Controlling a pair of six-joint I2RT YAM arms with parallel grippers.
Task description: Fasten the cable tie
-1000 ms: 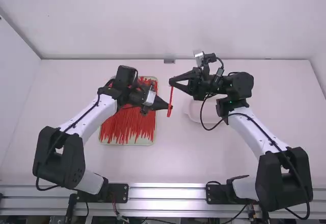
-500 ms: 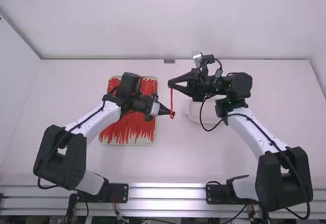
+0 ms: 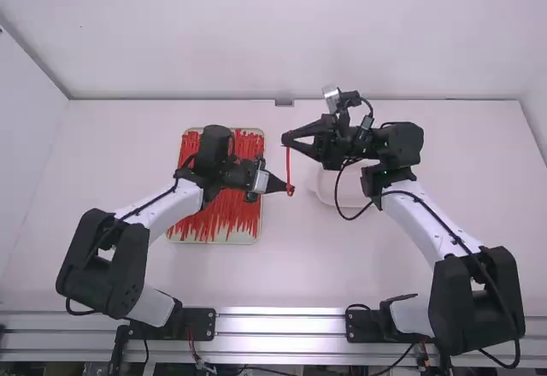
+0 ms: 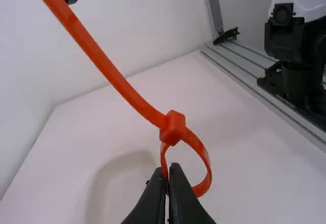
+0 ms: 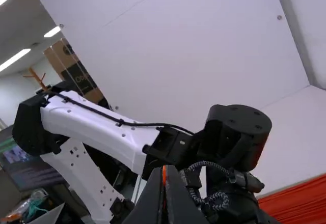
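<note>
The red cable tie (image 3: 289, 169) hangs in the air between the tray (image 3: 215, 240) of spare ties (image 3: 224, 209) and the white bowl (image 3: 328, 191). Its length runs from the right gripper (image 3: 286, 139), pinched on the far end, to the left gripper (image 3: 286, 190), clamped on the near end. From above that near end is just a red speck. The left wrist view shows a small closed loop (image 4: 202, 169) threaded through the head (image 4: 173, 127).

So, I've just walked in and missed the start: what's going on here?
Two arms are fastening a red cable tie, held above the table between them. The left arm has its jaws shut on the loop by the tie's head; the right arm has its jaws shut on the tail's end. The tail is through the head, the loop not yet tight. Spare ties lie on a tray beneath the left arm.
</note>
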